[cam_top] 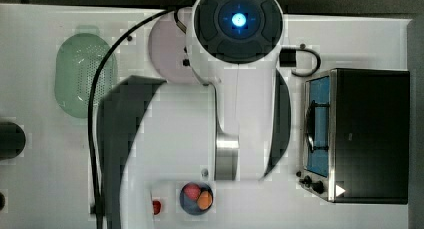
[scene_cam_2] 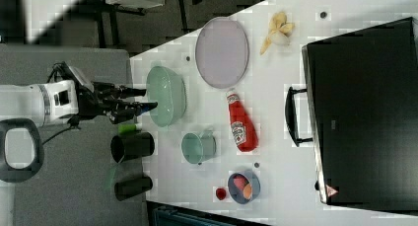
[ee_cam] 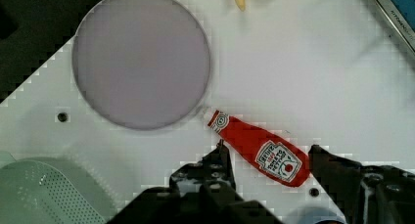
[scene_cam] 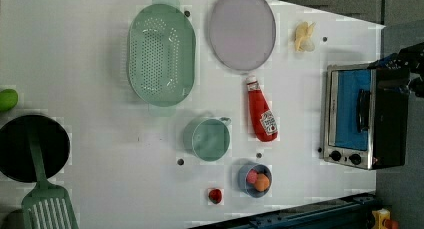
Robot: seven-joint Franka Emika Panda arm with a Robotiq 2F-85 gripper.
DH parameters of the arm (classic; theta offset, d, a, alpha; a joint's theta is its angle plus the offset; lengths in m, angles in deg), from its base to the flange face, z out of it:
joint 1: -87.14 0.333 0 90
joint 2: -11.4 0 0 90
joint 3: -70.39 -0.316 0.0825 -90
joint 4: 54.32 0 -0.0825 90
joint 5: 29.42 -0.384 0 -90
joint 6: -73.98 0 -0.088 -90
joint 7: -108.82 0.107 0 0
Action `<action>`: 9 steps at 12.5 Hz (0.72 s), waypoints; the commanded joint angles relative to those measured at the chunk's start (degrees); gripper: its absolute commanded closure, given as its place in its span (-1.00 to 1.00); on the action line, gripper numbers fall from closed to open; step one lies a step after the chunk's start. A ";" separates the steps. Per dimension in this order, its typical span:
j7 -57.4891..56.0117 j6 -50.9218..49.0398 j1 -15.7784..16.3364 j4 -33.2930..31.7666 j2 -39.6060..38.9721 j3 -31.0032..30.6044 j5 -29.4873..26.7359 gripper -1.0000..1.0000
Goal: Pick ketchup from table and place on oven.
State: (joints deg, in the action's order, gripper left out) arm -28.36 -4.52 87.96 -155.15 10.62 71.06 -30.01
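Ketchup (scene_cam: 261, 115) lies flat mid-table (scene_cam: 90, 59), betw. plate (scene_cam: 242, 29) & fruit bowl (scene_cam: 254, 179), well apart from oven (scene_cam: 387, 116). Gripper (scene_cam_2: 143, 98) high above, jaws part-open, holding nothing. Pick & place both left.

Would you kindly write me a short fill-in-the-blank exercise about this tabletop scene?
1. The ketchup lies on its ____ on the table.
2. In the left view, the ketchup's cap points toward the ____ plate.
3. The oven door is ____.
4. The gripper fingers stand ____, holding nothing.

Missing words: side; purple; closed; open
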 commanded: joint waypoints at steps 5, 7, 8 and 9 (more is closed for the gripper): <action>9.97 -11.15 -2.24 -11.36 20.28 2.14 0.85 -1.00; 5.21 -10.24 -2.12 -13.44 19.94 1.98 0.84 -1.00; 1.40 -9.26 -2.07 -14.94 19.62 1.88 0.84 -1.00; -2.51 -7.94 -2.03 -16.75 19.18 1.83 0.83 -1.00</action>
State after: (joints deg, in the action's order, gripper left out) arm -26.17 -12.36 85.55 -167.23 34.17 74.16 -28.54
